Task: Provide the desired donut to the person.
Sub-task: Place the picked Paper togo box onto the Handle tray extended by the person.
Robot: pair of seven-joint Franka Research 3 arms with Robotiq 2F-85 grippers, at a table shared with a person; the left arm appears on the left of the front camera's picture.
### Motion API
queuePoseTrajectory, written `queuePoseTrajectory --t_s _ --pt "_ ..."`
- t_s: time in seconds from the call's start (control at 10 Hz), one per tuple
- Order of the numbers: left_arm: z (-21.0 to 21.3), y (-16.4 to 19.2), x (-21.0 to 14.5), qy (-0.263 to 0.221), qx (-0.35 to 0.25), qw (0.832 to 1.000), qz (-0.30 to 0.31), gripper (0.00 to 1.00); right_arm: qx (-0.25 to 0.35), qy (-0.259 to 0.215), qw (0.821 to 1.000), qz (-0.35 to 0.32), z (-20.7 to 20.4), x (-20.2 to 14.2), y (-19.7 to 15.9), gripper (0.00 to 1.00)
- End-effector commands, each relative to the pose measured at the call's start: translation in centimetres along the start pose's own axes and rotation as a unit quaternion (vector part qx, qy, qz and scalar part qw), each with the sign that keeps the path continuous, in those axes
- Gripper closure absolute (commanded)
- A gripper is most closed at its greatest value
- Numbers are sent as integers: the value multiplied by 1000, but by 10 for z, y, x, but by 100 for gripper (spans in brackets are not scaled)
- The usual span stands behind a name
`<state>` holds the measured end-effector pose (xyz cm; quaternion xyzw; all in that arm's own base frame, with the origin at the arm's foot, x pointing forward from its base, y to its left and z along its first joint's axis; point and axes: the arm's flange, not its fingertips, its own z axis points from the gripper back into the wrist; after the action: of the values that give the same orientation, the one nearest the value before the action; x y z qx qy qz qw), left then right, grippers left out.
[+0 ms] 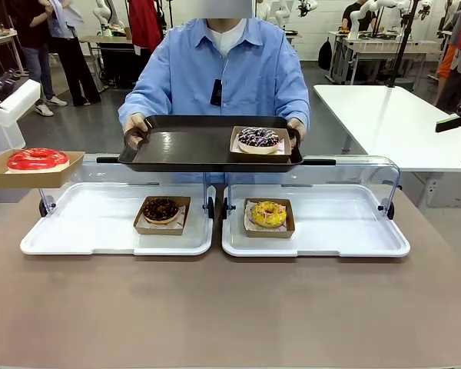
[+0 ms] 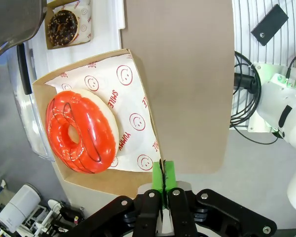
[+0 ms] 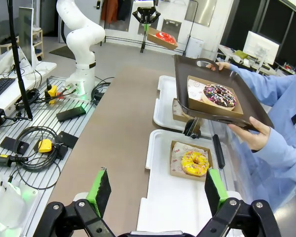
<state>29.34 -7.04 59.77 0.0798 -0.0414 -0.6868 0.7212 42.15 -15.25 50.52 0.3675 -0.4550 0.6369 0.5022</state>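
A red glazed donut [image 1: 37, 159] lies in a cardboard tray [image 1: 61, 173] held in the air at the far left. My left gripper [image 2: 163, 182] is shut on that tray's edge, beside the red donut [image 2: 81, 131]. The person [image 1: 227, 73] in a light blue shirt holds a black serving tray [image 1: 184, 146] over the table's far side, with a purple-sprinkled donut [image 1: 258, 138] in its box on it. My right gripper [image 3: 157, 192] is open, well short of the yellow donut [image 3: 195, 163]; its green pads [image 1: 449, 123] show at the right edge.
Two white trays [image 1: 84, 231] sit side by side on the brown table. The left one holds a chocolate donut [image 1: 161, 209], the right one a yellow donut [image 1: 269, 214]. Clear lids [image 1: 353, 173] stand open behind them. Another white table [image 1: 384, 115] is at back right.
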Motion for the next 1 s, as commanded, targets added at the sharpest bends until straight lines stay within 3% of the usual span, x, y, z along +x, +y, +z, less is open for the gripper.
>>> queuePoseTrajectory --t_s 0.0,0.1,0.5,0.9 --pt "1 -3 0 12 5 1000 8 100 -4 5 1000 -6 -2 2 1 0" --pt "0 0 0 0 0 1000 0 99 -4 5 1000 -6 -2 2 1 0" --pt "78 12 56 20 72 996 -53 99 -4 5 1000 -6 -2 2 1 0" --pt "106 86 138 36 88 988 -123 99 -4 5 1000 -6 -2 2 1 0"
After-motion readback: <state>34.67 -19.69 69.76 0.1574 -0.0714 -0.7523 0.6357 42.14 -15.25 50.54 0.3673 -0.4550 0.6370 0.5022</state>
